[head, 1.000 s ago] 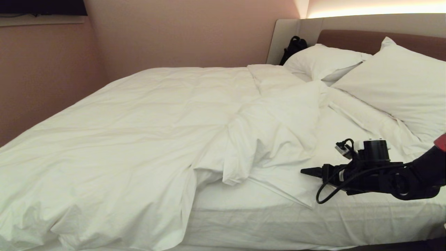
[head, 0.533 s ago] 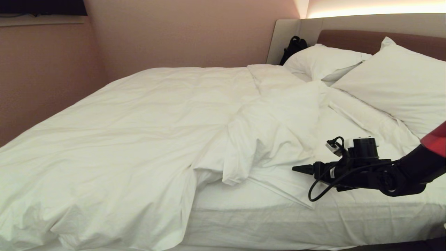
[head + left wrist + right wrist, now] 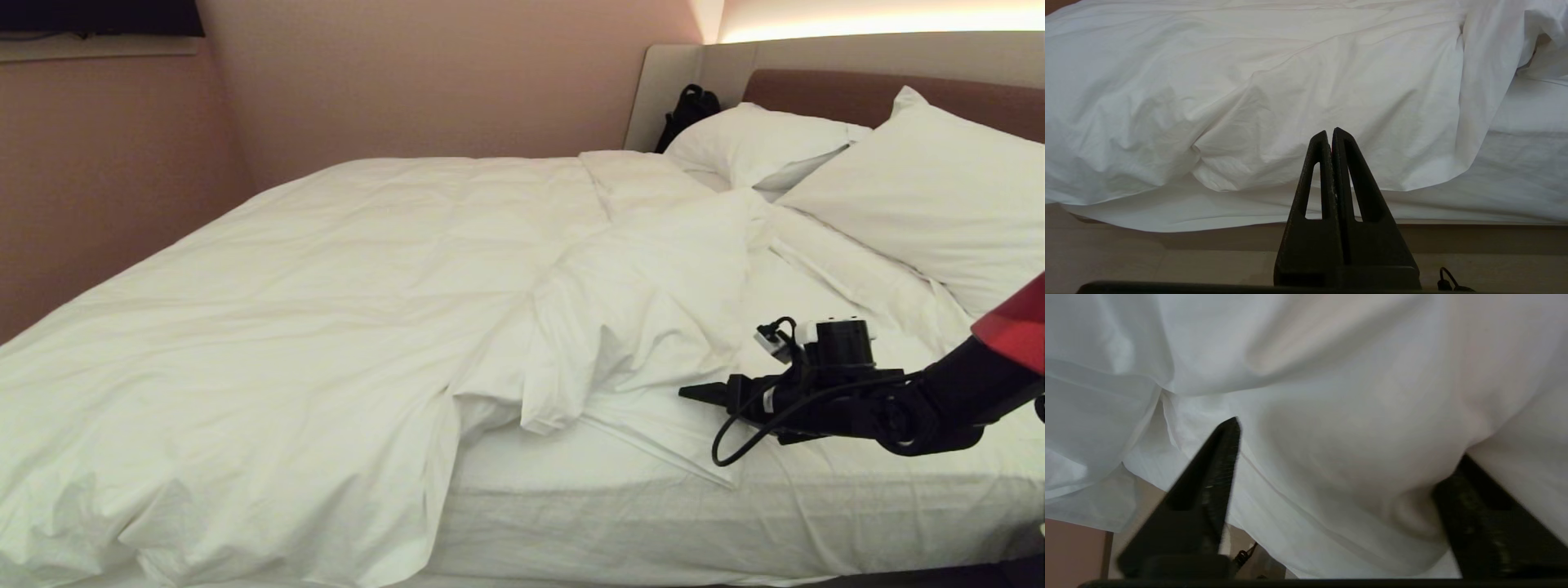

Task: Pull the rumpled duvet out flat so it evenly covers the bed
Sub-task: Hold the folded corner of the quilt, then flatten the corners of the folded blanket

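Observation:
The white duvet [image 3: 326, 286] lies over the left and middle of the bed [image 3: 653, 531], its corner folded back and bunched in a rumpled heap near the middle. At that folded corner my right gripper [image 3: 690, 393] reaches in level from the right. In the right wrist view the right gripper [image 3: 1347, 441] stands open and wide, with duvet [image 3: 1331, 375] cloth bulging between its fingers and covering one tip. My left gripper [image 3: 1331, 132] is shut and empty, low beside the bed, facing the duvet [image 3: 1249, 81] that hangs over the edge. It is out of the head view.
Two white pillows [image 3: 759, 143] [image 3: 939, 196] lean on the headboard [image 3: 816, 90] at the right. Bare fitted sheet [image 3: 816, 286] shows below them. A black bag [image 3: 690, 110] sits in the far corner. A pink wall [image 3: 106, 180] runs along the bed's far left side.
My right arm has reached a little further left, bringing its gripper up to the duvet's folded corner. The duvet and the left gripper have not moved.

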Controlling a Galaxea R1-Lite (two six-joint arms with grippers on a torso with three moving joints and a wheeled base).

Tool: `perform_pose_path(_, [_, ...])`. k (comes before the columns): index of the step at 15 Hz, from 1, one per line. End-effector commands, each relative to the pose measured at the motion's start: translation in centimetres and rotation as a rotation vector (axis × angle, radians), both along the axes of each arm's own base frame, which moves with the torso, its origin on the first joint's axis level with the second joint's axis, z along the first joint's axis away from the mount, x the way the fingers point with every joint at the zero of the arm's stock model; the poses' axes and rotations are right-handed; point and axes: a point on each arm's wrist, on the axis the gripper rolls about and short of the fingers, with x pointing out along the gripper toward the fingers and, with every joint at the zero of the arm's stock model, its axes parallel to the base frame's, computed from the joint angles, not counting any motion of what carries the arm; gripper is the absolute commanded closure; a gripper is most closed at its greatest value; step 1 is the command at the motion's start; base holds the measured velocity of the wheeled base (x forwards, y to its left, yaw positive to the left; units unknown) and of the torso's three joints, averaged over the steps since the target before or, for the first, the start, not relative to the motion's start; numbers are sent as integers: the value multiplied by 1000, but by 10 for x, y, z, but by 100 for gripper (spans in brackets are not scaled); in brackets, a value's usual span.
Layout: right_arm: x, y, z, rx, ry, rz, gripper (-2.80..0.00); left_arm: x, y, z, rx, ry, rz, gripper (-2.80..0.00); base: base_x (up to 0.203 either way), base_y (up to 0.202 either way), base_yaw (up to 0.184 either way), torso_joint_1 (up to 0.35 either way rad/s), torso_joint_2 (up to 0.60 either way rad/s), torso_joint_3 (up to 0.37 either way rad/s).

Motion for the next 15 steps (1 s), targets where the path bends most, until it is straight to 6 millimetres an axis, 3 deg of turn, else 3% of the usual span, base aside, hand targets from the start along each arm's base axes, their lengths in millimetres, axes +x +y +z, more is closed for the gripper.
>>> perform_pose_path(1, [0, 0, 0, 2, -3, 1, 0, 0, 0, 0, 0, 0, 1, 0, 0, 0, 0, 0, 0, 0])
perform_pose_path(9, [-5, -1, 11, 5, -22, 0, 0, 0, 0, 0, 0, 0, 1, 0, 0, 0, 0, 0, 0, 0])
perform_pose_path(15, [-29, -9, 31, 19, -20, -40, 0, 0, 0, 0, 0, 0, 1, 0, 0, 0, 0, 0, 0, 0])
